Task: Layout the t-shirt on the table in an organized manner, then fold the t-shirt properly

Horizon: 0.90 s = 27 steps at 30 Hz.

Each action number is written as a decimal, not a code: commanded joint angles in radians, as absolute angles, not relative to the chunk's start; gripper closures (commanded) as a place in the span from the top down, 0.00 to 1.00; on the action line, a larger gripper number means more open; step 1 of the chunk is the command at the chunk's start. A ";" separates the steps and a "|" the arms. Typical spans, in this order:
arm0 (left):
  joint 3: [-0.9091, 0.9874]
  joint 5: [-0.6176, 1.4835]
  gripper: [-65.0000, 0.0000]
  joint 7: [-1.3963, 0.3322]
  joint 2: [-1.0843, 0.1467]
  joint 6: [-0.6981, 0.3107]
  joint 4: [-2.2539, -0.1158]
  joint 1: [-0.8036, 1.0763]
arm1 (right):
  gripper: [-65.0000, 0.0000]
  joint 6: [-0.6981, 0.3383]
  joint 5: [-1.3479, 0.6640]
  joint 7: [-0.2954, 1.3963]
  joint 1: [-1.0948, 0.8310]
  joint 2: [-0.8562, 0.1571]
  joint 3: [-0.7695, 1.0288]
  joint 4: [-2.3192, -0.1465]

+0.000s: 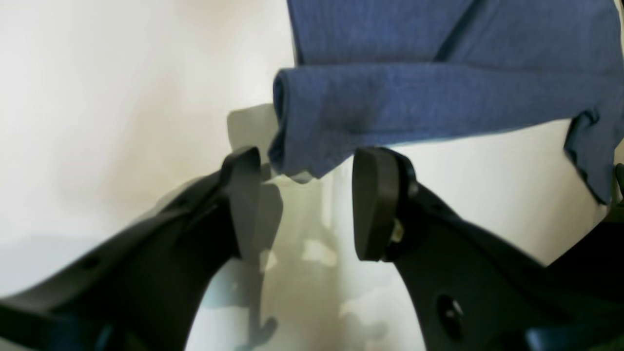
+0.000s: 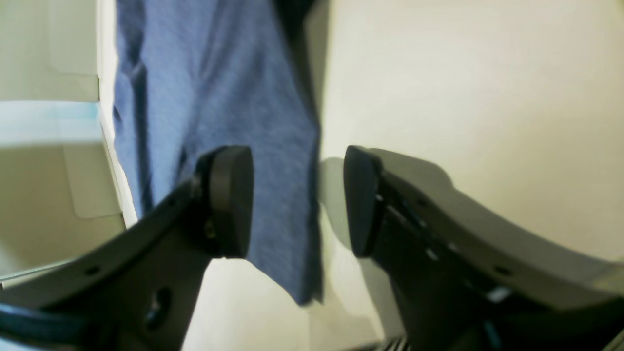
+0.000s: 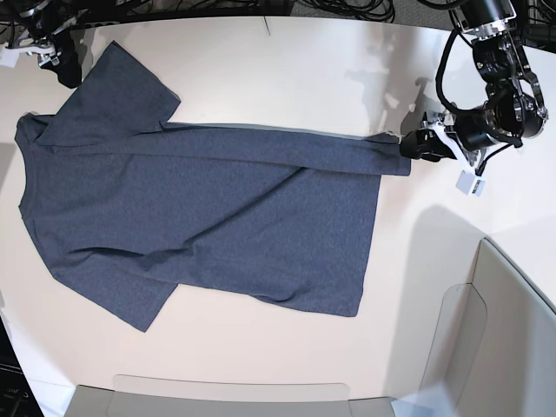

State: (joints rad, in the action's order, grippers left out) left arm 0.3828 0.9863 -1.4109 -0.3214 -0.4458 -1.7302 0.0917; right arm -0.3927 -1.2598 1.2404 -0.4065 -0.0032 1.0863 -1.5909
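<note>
Just beyond the left gripper (image 1: 304, 204), whose jaws stand apart, lies the t-shirt's (image 1: 414, 102) folded hem corner.

t-shirt (image 3: 200, 208) flat on table (image 3: 287, 61), left end effector (image 1: 304, 204) at its corner

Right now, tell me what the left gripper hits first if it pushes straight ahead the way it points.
The left gripper stands open, and the folded corner of the t-shirt lies just beyond its fingertips. Going straight on, it would probably meet that cloth edge first, though depth is hard to judge.
</note>
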 commanded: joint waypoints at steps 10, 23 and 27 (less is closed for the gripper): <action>0.394 1.006 0.44 -1.396 -0.335 -0.447 -1.768 0.094 | 0.46 -0.397 -0.992 1.244 -0.332 0.058 1.006 -1.604; 0.394 1.006 0.44 -1.396 -0.335 -0.447 -1.768 0.094 | 0.00 -0.398 -1.047 1.245 -0.300 0.024 0.849 -1.647; 0.394 1.006 0.44 -1.396 -0.334 -0.447 -1.768 0.096 | 0.00 -0.397 -1.130 1.245 -0.220 0.021 0.820 -1.655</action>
State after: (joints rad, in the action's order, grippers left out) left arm 0.3866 0.9871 -1.4101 -0.3214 -0.4461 -1.7504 0.1059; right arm -0.3920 -1.1000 1.2552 -0.2359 0.0322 0.8204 -1.6371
